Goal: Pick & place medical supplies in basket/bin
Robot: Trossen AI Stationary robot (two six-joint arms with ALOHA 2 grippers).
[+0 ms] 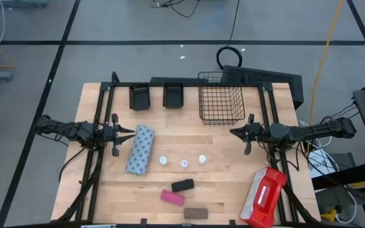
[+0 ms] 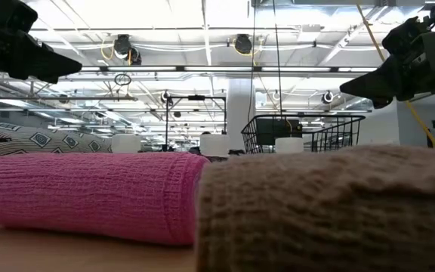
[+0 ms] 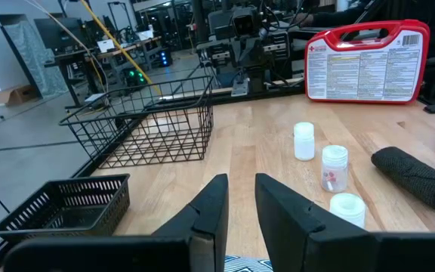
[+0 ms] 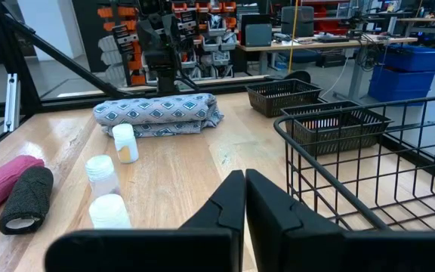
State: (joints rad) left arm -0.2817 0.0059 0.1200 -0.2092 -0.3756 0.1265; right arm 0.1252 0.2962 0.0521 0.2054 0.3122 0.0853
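The pale blue-grey dotted pack (image 1: 140, 149) lies flat on the table's left half, and my left gripper (image 1: 130, 132) hovers just left of its far end, open by a narrow gap (image 3: 242, 181). Three white vials (image 1: 184, 164) stand in a row at mid-table. The black (image 1: 182, 185), pink (image 1: 172, 197) and brown (image 1: 195, 213) blocks lie near the near edge. The wire basket (image 1: 221, 98) and two black trays (image 1: 140, 96) (image 1: 173, 95) sit along the far edge. My right gripper (image 1: 233, 133) hangs shut (image 4: 244, 175) in the air, near the basket's near right corner.
A red-and-white case (image 1: 265, 196) lies at the near right corner. Black frame rails (image 1: 106, 107) run along the table's left, right and far sides. Bare wood (image 1: 189, 136) lies between the two grippers. In the low view the pink block (image 2: 89, 196) and brown block (image 2: 331, 211) fill the foreground.
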